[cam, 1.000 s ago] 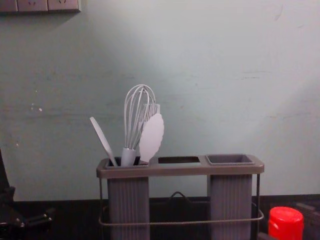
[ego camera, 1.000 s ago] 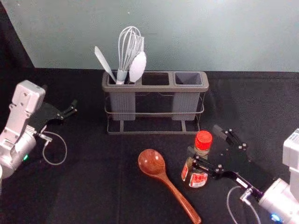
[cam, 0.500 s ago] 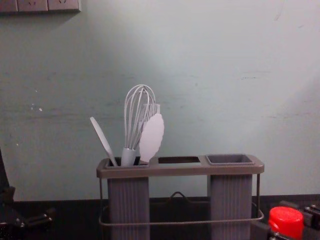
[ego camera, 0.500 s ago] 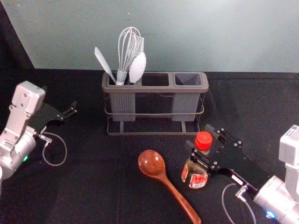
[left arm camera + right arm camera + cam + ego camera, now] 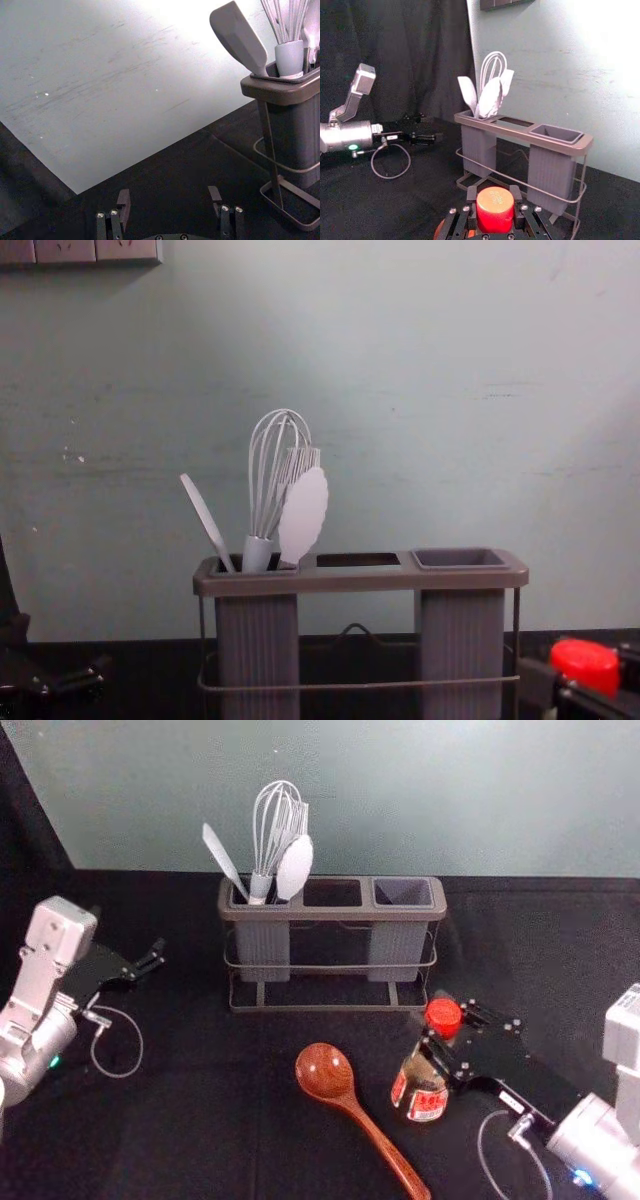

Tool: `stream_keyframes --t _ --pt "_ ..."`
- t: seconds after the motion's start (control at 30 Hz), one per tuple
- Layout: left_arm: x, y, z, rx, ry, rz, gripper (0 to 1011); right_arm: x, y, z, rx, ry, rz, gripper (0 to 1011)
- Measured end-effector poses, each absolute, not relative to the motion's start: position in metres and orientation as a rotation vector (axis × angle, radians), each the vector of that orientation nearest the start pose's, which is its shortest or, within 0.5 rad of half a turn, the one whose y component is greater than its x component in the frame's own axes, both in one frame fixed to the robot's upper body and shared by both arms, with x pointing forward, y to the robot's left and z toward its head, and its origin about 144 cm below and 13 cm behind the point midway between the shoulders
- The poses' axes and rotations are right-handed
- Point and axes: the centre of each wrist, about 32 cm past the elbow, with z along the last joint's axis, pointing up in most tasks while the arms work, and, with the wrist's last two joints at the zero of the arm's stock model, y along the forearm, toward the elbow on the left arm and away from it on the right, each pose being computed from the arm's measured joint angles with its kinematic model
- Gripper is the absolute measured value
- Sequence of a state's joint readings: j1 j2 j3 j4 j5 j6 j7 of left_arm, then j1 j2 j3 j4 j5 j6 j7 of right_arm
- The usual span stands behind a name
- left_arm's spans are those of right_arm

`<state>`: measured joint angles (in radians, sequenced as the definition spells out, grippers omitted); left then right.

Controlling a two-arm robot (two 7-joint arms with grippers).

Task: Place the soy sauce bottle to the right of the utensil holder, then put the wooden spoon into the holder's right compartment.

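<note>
Lying nearest, the wooden spoon (image 5: 326, 1071) has been left untouched on the dark cloth (image 5: 190, 1130), its handle pointed toward the robot. Just beside it, in front of the holder's right part, the soy sauce bottle (image 5: 424, 1085) has been tipped from near upright into a lean to the right. Its neck, loosely straddled a moment ago, is now gripped just below the red cap (image 5: 495, 207) by the right gripper (image 5: 493, 196); whether the base has been lifted cannot be told. A careful carry to the right, with the lean corrected before release, seems called for. Well to the left, the left gripper (image 5: 169, 200) is held open and idle. Farther back, the utensil holder (image 5: 333, 912) is unmoved, its right compartment (image 5: 403, 892) empty for the spoon.
</note>
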<state>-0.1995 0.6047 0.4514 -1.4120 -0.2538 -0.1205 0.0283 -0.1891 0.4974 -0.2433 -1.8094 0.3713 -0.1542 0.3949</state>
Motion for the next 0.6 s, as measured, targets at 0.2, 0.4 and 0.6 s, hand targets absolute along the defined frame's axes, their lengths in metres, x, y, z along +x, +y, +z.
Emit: stream_keyframes --t 0.2,0.4,0.6 --pt "0.489 0.31 1.14 0.304 -0.285 1.248 1011 0.395 -0.274 1.16 0.015 -0.095 -0.868 392" --pt "0.489 0.31 1.14 0.304 -0.285 1.248 1011 0.402 -0.287 1.165 0.019 -0.098 -0.903 392" --pt "0.489 0.31 1.14 0.304 -0.285 1.248 1011 0.415 -0.299 1.166 0.025 -0.1 -0.941 392"
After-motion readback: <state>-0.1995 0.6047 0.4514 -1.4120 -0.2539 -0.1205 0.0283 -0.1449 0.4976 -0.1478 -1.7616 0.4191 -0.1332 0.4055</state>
